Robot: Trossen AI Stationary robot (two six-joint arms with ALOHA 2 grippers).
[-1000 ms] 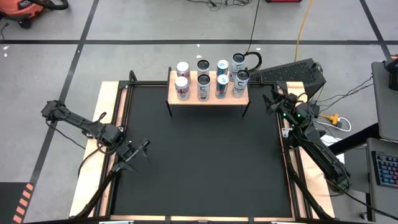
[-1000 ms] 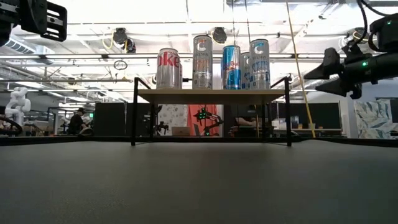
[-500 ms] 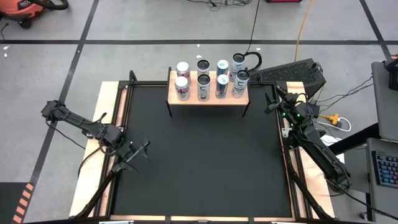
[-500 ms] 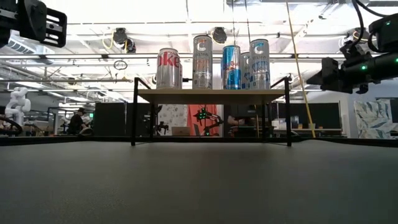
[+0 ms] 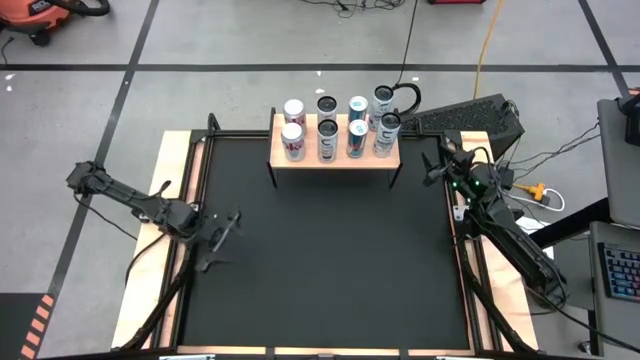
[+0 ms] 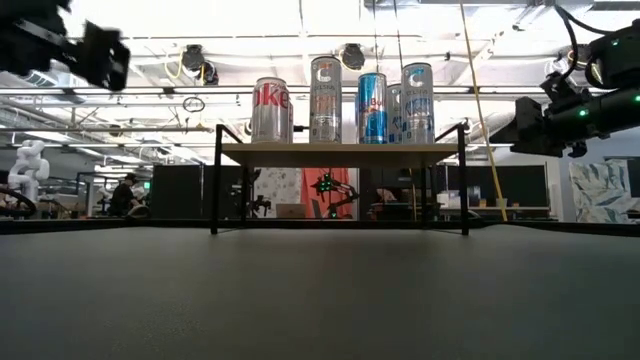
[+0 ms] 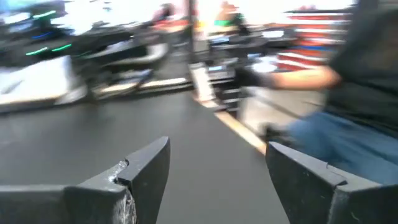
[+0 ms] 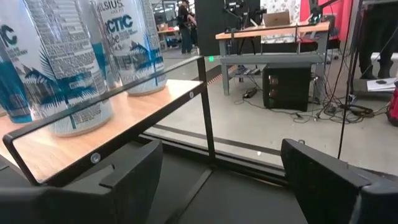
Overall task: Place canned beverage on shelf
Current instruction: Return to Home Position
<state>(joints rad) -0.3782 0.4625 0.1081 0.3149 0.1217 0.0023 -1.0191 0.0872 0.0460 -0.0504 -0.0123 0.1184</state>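
1. Since a second ago, the left gripper has swung inward over the left edge of the black mat. The right gripper has shifted only slightly beside the right end of the shelf.
2. Both grippers' fingers are spread wide, holding nothing.
3. Eight cans stand on the shelf in two rows of four, at the mat's far edge.

Grey taped floor, bright ceiling lights

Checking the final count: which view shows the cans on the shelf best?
The high view: all eight cans stand in two rows on the shelf. The low view mostly hides the back row; the right wrist view catches only the end cans.
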